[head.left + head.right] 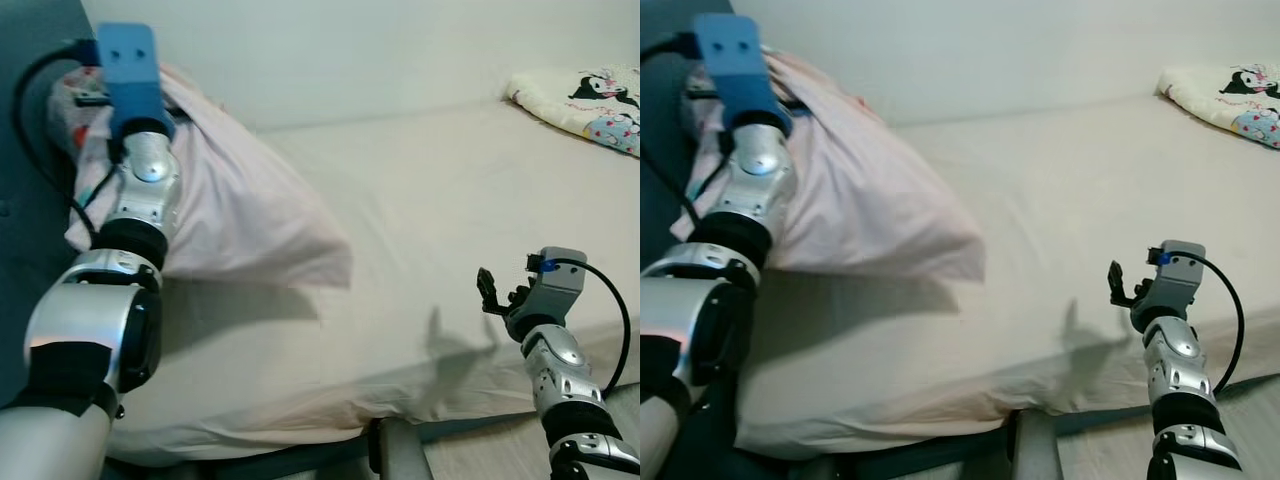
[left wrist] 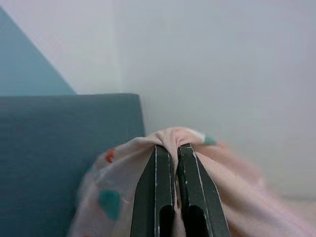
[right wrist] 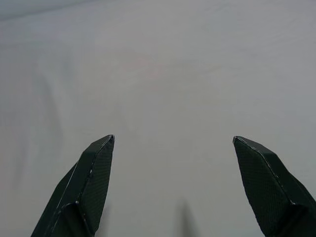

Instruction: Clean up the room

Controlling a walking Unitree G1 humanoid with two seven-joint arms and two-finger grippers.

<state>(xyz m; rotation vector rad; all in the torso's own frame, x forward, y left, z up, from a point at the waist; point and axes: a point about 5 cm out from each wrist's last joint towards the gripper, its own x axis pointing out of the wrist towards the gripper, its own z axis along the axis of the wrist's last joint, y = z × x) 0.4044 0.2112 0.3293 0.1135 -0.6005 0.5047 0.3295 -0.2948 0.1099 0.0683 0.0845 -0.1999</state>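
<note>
Nearest to you, the left arm's silver forearm runs up the left side of the head views, and your right pincer (image 1: 497,293) hovers low at the bed's near edge, its fingers (image 3: 89,182) spread wide over bare sheet with nothing between them.

Beyond that, the bed (image 1: 450,200) stretches away under a pale sheet. At its left end the pink pillow (image 1: 240,200) hangs lifted against the blue-grey headboard (image 2: 59,148), its lower corner drooping toward the mattress.

Your left pincer (image 2: 174,150) is clamped tight on a pinch of the pillow's cover at the top. The head views hide that grip behind the blue wrist housing; the wrist view is what shows the fabric bunched between the closed fingers. Expect the pillow to be light and soft, sagging and swinging from a single pinch, and the cover may slip, so take hold of a thick fold near a corner.

Farthest off, at the bed's right end, lies a folded printed blanket (image 1: 590,100), though it could be a second pillow.
</note>
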